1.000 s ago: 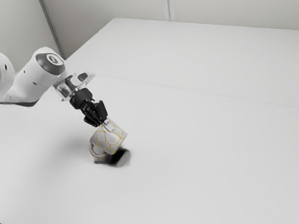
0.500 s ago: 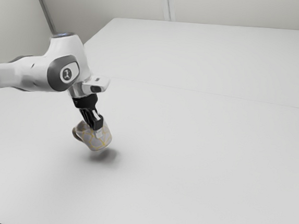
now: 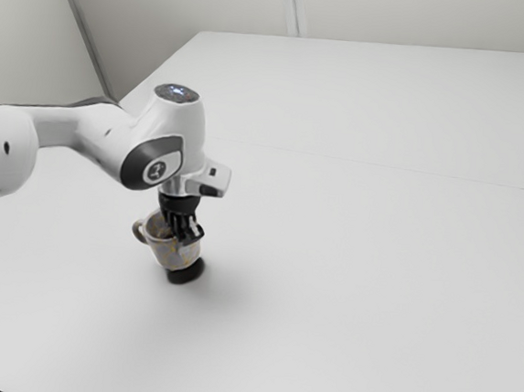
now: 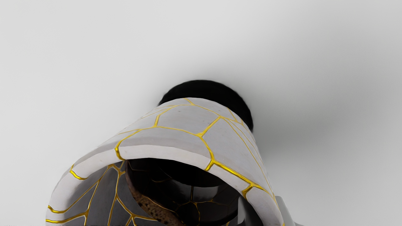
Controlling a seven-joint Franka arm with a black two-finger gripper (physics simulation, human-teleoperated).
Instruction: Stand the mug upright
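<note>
The gripper [image 3: 188,234] points down at the mug's rim in the exterior view, on the side away from the handle. The white mug with gold lines [image 3: 176,256] has its opening up, leaning somewhat, with its handle toward the exterior view's left. A dark shadow [image 3: 185,272] lies close under its base; whether the base touches the table cannot be told. In the wrist view, the gripper [image 4: 263,208] is shut on the wall of the mug [image 4: 185,135], one finger inside the opening and one outside. Brown material shows inside the mug.
The white table [image 3: 355,287] spreads around the mug. Another white surface [image 3: 371,105] lies beyond it toward the pale walls. A dark line crosses the near left corner of the exterior view.
My hand has swung from a slant to pointing nearly straight down, turning the held mug from steeply tipped to nearly upright. Over the last half second, mug and hand also moved lower in the exterior view.
</note>
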